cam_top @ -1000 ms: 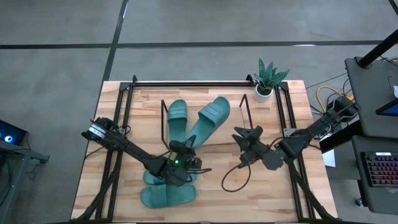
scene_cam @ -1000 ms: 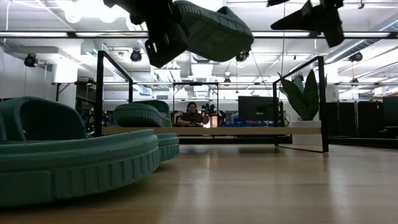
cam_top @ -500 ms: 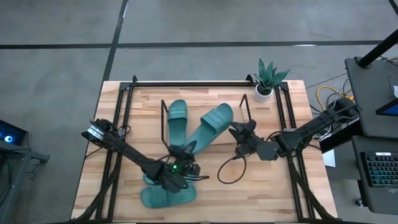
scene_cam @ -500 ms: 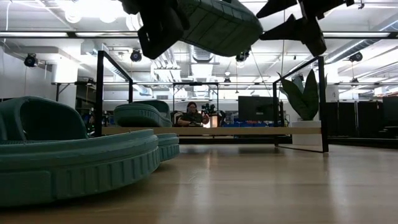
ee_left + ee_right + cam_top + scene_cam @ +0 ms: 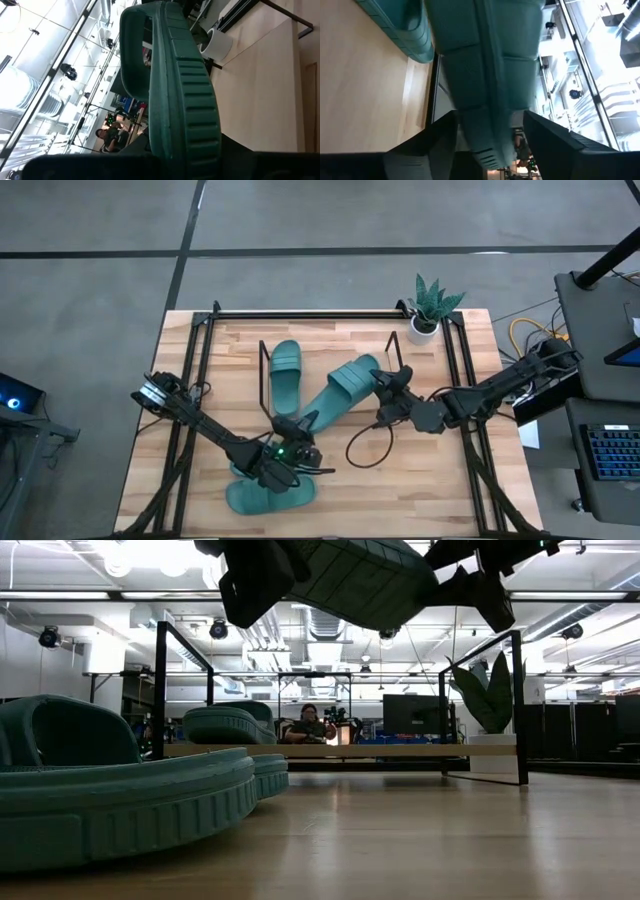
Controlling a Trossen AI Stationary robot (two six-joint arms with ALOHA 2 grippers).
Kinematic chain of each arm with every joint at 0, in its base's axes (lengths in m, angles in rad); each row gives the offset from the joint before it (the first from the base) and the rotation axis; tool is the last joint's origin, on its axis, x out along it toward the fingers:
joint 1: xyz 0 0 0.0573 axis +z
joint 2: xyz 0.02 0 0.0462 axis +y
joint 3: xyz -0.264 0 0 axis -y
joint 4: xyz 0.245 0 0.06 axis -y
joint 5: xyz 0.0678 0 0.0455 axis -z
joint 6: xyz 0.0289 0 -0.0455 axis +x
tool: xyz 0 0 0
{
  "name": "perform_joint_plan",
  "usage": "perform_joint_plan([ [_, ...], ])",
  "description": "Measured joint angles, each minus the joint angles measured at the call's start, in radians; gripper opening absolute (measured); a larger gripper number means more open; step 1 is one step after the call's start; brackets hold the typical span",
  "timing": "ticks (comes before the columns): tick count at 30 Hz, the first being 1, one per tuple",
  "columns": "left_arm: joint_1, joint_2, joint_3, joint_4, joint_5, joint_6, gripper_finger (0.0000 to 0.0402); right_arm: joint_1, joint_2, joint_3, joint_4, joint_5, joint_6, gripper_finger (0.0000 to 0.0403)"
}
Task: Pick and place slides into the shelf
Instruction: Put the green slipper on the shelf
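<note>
My left gripper (image 5: 288,438) is shut on a teal slide (image 5: 342,385) and holds it in the air above the table; the slide shows from below in the low view (image 5: 360,580). My right gripper (image 5: 383,387) is open, with one finger on either side of the slide's far end (image 5: 490,85). A second slide (image 5: 285,365) lies with its sole on the shelf's (image 5: 262,375) wood base (image 5: 340,751). Two more slides (image 5: 268,495) (image 5: 243,468) lie on the table near the front edge. My left gripper holds the slide by its near end (image 5: 175,145), opposite the strap (image 5: 134,60); its own body hides the fingers. The slide is lifted clear and reaches from the gripper toward the table's far right. My right gripper stands around the slide's far end; I cannot tell whether it touches.
A potted plant (image 5: 427,320) stands at the far right corner beside the shelf's right end frame (image 5: 396,358). A black cable loop (image 5: 365,448) hangs in the air from the right gripper's wrist. Black frame rails (image 5: 198,370) (image 5: 462,380) run along both sides.
My right gripper has gone toward the table's left and far edge, up to the held slide's far end, and now has a finger on each side of it. The slide's far end has swung toward the table's right, while my left gripper has kept hold of the near end.
</note>
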State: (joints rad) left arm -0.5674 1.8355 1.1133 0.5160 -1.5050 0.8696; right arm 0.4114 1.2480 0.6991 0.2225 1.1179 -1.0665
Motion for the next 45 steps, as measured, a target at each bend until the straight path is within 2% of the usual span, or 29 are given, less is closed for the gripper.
perform_joint_plan([
  [4, 0.0, 0.0, 0.0, 0.0, 0.005, 0.0, 0.0036, 0.0, 0.0, 0.0, 0.0, 0.0, 0.017, 0.0167],
  [10, 0.0, -0.001, 0.0, 0.0, 0.002, 0.002, 0.0036, 0.0, 0.001, -0.001, -0.016, -0.007, -0.006, 0.0049],
  [11, 0.0, -0.001, -0.001, 0.0, 0.002, 0.001, 0.0036, 0.0, 0.001, -0.001, -0.016, -0.008, -0.015, 0.0041],
  [14, -0.001, -0.001, -0.001, 0.0, -0.003, -0.003, 0.004, 0.0, 0.001, -0.001, -0.007, -0.036, -0.009, 0.0041],
  [21, -0.005, -0.011, -0.001, 0.003, 0.006, -0.019, 0.0133, 0.0, 0.0, -0.001, -0.004, -0.046, -0.003, 0.0041],
  [26, -0.017, -0.048, -0.01, 0.002, 0.009, -0.028, 0.0177, -0.002, -0.012, -0.002, -0.003, -0.051, 0.032, 0.0041],
  [30, -0.026, -0.1, -0.029, -0.002, 0.011, -0.024, 0.0191, -0.014, -0.031, -0.011, -0.002, -0.055, 0.043, 0.0041],
  [36, -0.036, -0.249, -0.123, -0.003, 0.017, -0.046, 0.0194, -0.042, -0.067, -0.037, 0.001, -0.053, 0.056, 0.0041],
  [38, -0.048, -0.319, -0.167, -0.002, 0.07, -0.072, 0.0194, -0.052, -0.082, -0.048, -0.001, -0.055, 0.056, 0.0041],
  [40, -0.06, -0.394, -0.216, -0.004, 0.173, -0.115, 0.0194, -0.06, -0.107, -0.061, 0.0, -0.056, 0.056, 0.0041],
  [42, -0.068, -0.48, -0.267, -0.042, 0.326, -0.194, 0.0194, -0.065, -0.129, -0.07, -0.002, -0.088, 0.063, 0.0041],
  [45, -0.068, -0.617, -0.329, -0.156, 0.577, -0.371, 0.0195, -0.067, -0.171, -0.082, -0.001, -0.207, 0.083, 0.0041],
])
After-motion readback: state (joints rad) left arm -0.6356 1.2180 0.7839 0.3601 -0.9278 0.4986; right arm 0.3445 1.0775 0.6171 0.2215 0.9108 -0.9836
